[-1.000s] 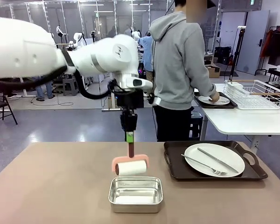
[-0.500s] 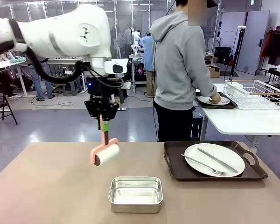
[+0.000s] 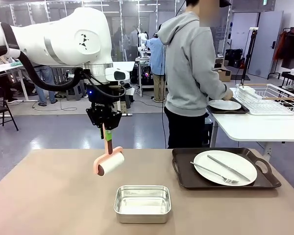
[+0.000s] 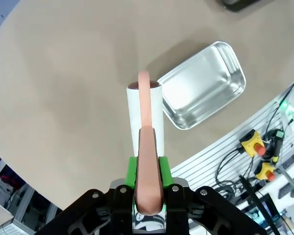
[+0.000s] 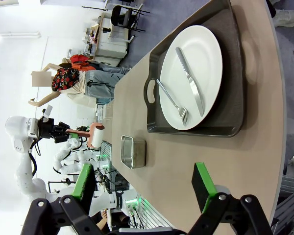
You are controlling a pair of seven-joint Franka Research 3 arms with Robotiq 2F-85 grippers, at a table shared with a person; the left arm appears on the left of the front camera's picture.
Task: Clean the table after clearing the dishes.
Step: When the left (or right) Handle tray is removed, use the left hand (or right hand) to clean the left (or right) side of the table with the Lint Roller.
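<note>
My left gripper [image 3: 107, 129] is shut on the pink handle of a lint roller [image 3: 110, 164], which hangs tilted a little above the left-middle of the beige table [image 3: 49, 196]. From the left wrist, the green pads [image 4: 132, 169] clamp the handle, and the white roll [image 4: 146, 115] points down at the table [image 4: 63, 68]. The dishes are a white plate [image 3: 235, 160] with fork and knife on a dark tray [image 3: 183, 171] at the right. My right gripper [image 5: 143, 183] stands open above the table's edge, facing that plate [image 5: 206, 51] and tray [image 5: 232, 93].
A shallow steel pan [image 3: 142, 203] sits near the front middle, right of the roller. The person stands at the far side, a hand [image 3: 229, 94] by a second plate [image 3: 224, 104] on the white side table [image 3: 255, 128] with a wire rack [image 3: 269, 98].
My left arm has swung left from above the steel pan, carrying the roller, which now hangs tilted over bare table. The person has moved a hand off the plate on the side table.
</note>
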